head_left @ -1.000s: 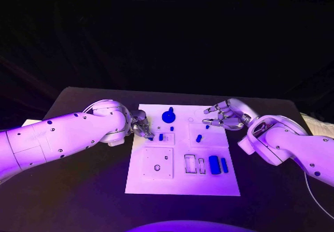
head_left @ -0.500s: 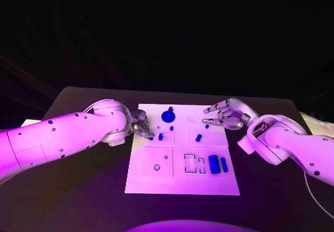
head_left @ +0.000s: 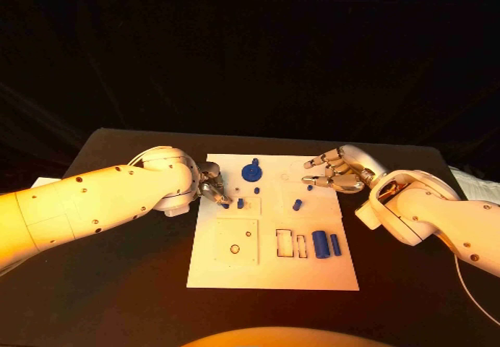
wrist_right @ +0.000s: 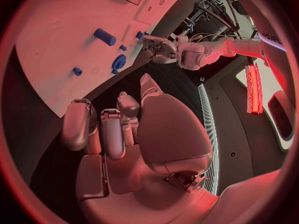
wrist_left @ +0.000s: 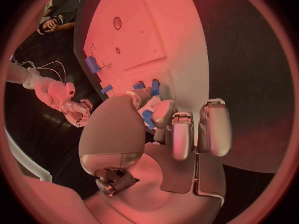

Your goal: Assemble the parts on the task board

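The white task board (head_left: 273,224) lies mid-table, also seen as the board (wrist_left: 137,30) from the left wrist. My left hand (head_left: 212,189) hovers at the board's left edge, its thumb and a finger pinching a small blue part (wrist_left: 147,117). Another small blue part (wrist_left: 154,88) stands on the board just beyond the fingertips. My right hand (head_left: 335,173) hangs over the board's far right corner, fingers half bent and apart, holding nothing. On the board are a round blue part with a peg (head_left: 251,172), a small blue piece (head_left: 298,205) and two blue cylinders (head_left: 321,246).
The board has a square plate with holes (head_left: 236,243) at its near left and narrow slots (head_left: 285,243) beside the cylinders. Black table (head_left: 125,275) surrounds the board. From the right wrist I see a blue cylinder (wrist_right: 104,36) and my left hand (wrist_right: 163,47).
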